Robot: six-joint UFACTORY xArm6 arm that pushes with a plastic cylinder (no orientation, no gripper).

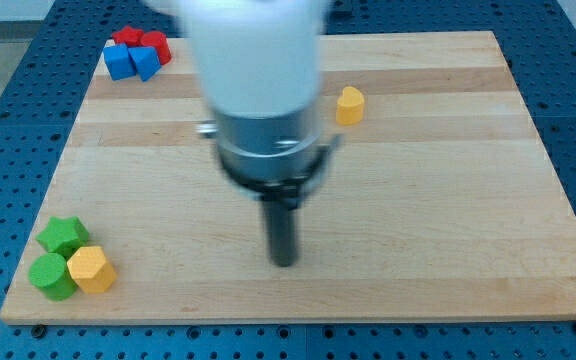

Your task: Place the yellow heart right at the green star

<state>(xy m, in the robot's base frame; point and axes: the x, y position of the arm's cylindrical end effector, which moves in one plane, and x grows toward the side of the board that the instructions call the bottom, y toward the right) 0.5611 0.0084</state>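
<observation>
The yellow heart (349, 105) lies near the view's top, right of the arm. The green star (63, 236) sits at the view's lower left, touching a green round block (51, 276) and a yellow hexagon block (91, 269) below it. My tip (284, 262) rests on the wooden board (448, 230) near the middle bottom, well below and left of the yellow heart and far right of the green star. It touches no block.
At the view's top left corner, red blocks (142, 43) and blue blocks (130, 63) sit in a cluster, partly off the board's edge. The white and grey arm body (258, 90) hides the board's upper middle.
</observation>
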